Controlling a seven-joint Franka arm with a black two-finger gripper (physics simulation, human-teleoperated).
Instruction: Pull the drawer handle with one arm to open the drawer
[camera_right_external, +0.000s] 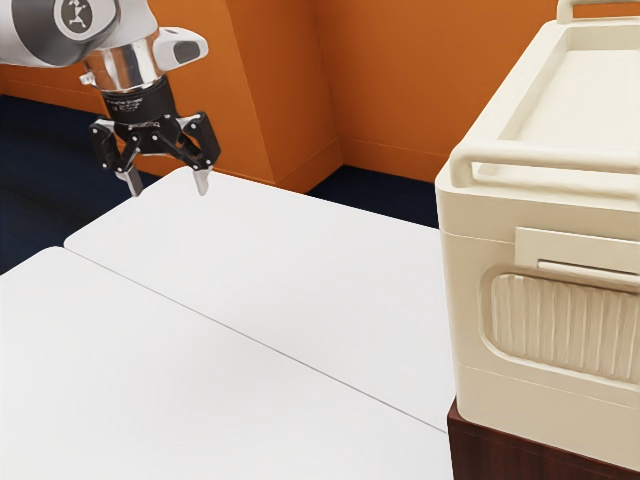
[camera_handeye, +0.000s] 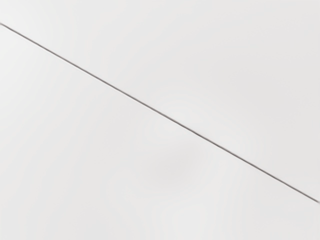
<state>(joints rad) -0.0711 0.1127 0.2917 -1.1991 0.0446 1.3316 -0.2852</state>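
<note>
Our end effector (camera_right_external: 170, 190) was released, well apart from the cream cabinet (camera_right_external: 540, 212). Bench (camera_right_external: 300, 250) lay beside the cabinet. Likely drawer handle (camera_right_external: 580, 248): lip on the cabinet's front. We needed to approach square to the cabinet, clear its top rail (camera_right_external: 570, 155), grip centrally, then pull straight out.
</note>
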